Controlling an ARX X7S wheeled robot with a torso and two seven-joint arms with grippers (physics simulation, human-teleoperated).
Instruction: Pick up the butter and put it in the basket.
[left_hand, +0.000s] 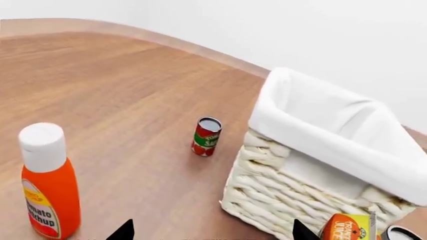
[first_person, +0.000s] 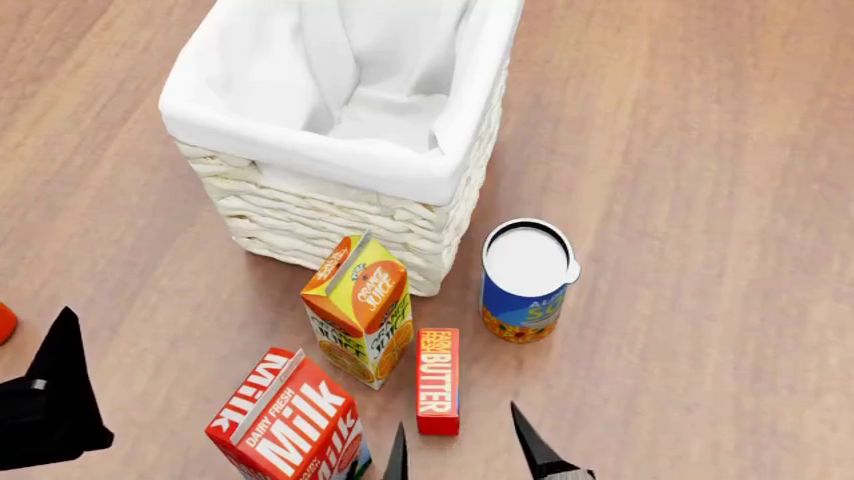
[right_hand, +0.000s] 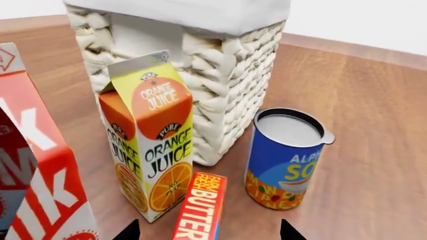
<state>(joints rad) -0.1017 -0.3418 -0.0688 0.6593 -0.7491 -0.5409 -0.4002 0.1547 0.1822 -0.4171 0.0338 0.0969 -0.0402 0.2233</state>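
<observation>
Three camera views show a warm brown wood-grain counter (first_person: 694, 130) with groceries gathered beside a large cream wicker basket (first_person: 340, 215), whose white cloth liner folds over its rim. A plain white wall rises behind the counter's edge in the wrist views.

From the head view, the butter (first_person: 438, 380), a slim red-orange box with white "BUTTER" lettering and small yellow print that seems to read "FARM FRESH", lies flat on the counter, outside the basket and in front of it. Just beside it on the left stands an orange-and-yellow gable-top carton (first_person: 358, 308) labelled "ORANGE JUICE", close against the basket's front wall. Further left and nearer the robot is a red-and-white carton (first_person: 287, 425) reading "Milk" and "DAIRY FRESH". To the butter's right stands a blue can (first_person: 525, 282) with a grey pull-tab lid; its label starts "ALPH" and "SO", the rest being hidden.

The right pincer (first_person: 461, 450) hangs just short of the butter's near end, its two dark fingertips spread apart and holding nothing. In the right wrist view those tips sit on either side of the butter box.

The left pincer (left_hand: 212, 231) shows only two dark tips, likewise parted and empty. Its camera sees a red bottle (left_hand: 47, 187) with a white cap, labelled "tomato ketchup", and a small can (left_hand: 206, 136) with a red-and-green label whose text seems to begin "TOMATO SAU", standing near the basket's side.
</observation>
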